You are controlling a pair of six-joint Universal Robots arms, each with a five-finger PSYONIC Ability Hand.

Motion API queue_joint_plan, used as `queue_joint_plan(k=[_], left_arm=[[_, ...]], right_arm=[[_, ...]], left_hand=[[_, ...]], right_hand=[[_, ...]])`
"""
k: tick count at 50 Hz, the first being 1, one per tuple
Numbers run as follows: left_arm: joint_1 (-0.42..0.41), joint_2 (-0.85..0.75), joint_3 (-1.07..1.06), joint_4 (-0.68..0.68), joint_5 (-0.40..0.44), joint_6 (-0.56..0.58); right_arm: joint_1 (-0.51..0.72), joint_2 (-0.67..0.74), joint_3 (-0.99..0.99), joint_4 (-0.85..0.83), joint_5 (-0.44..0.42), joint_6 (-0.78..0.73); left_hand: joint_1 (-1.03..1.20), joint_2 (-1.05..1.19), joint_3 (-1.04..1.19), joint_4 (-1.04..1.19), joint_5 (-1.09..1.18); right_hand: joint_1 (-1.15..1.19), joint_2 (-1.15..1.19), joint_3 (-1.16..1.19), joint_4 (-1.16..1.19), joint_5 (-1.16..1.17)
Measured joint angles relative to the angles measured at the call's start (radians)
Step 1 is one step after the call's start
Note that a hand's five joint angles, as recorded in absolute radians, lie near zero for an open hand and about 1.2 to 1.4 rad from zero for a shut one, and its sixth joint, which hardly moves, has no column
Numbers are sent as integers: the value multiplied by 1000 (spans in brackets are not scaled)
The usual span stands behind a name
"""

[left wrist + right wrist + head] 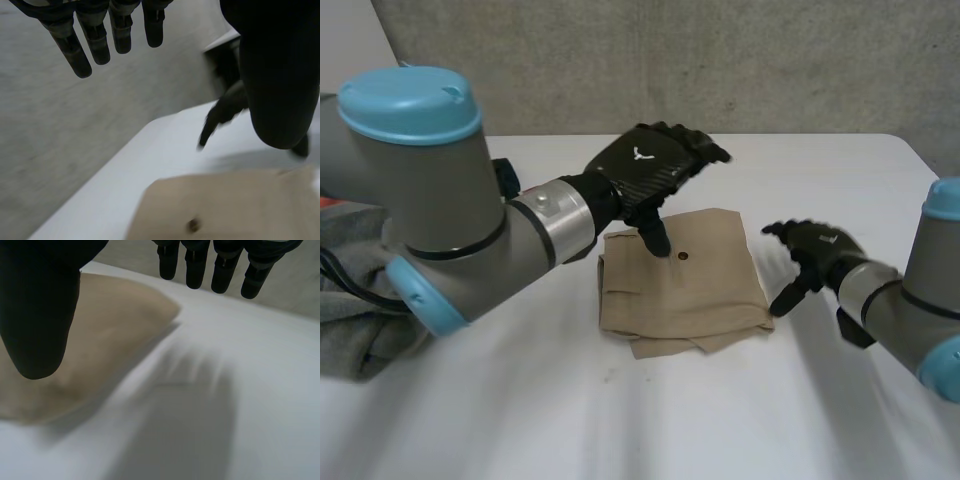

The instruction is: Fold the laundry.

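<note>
A tan garment (685, 285) lies folded into a small rectangle at the middle of the white table (620, 420), with a dark button on its top layer. My left hand (655, 165) hovers above its far left corner, open, fingers straight and thumb pointing down, holding nothing. In the left wrist view the fingers (95, 40) are spread above the tan garment (225, 207) and my right hand (222, 112) shows beyond it. My right hand (815, 250) is open just right of the cloth, off it. In the right wrist view its fingers (220, 265) hang straight beside the tan garment (100, 335).
A heap of grey laundry (360, 290) lies at the table's left edge, partly behind my left arm. A concrete wall (720, 60) stands behind the table. Bare white table stretches in front of the folded garment.
</note>
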Motion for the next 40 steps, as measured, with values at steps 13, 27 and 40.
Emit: queue_joint_plan(k=[13, 27, 40], left_arm=[[26, 32, -61, -20, 167, -97], [21, 29, -70, -10, 154, -91], [25, 34, -70, -4, 153, -91]], right_arm=[[7, 84, 37, -80, -189, 144], [73, 235, -119, -122, -113, 137], [-18, 232, -321, -230, 3, 213]], left_hand=[[0, 0, 0, 0, 0], [3, 0, 0, 0, 0], [3, 0, 0, 1, 0]], right_hand=[[0, 0, 0, 0, 2], [736, 821, 746, 761, 811], [815, 920, 880, 939, 866]])
